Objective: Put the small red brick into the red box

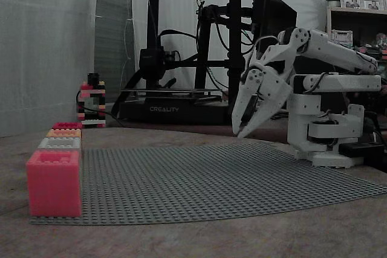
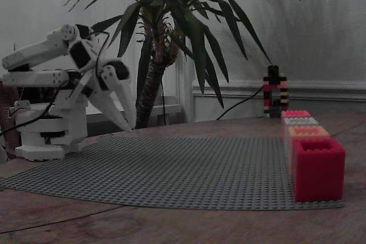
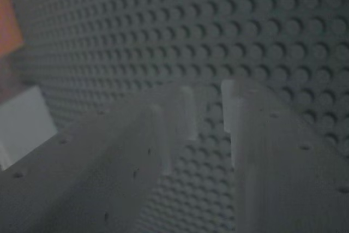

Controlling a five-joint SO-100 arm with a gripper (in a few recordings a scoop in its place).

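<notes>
Gripper (image 1: 240, 130) hangs above grey baseplate (image 1: 211, 179), fingers narrowly parted, holding nothing; red box (image 2: 318, 167) at baseplate edge, well apart; small red brick's place untellable; pickup and drop both seemingly left.

In a fixed view I see boxes (image 1: 59, 144) lining the left edge of the baseplate (image 1: 211, 179), with the arm (image 1: 323, 125) at its right.
</notes>
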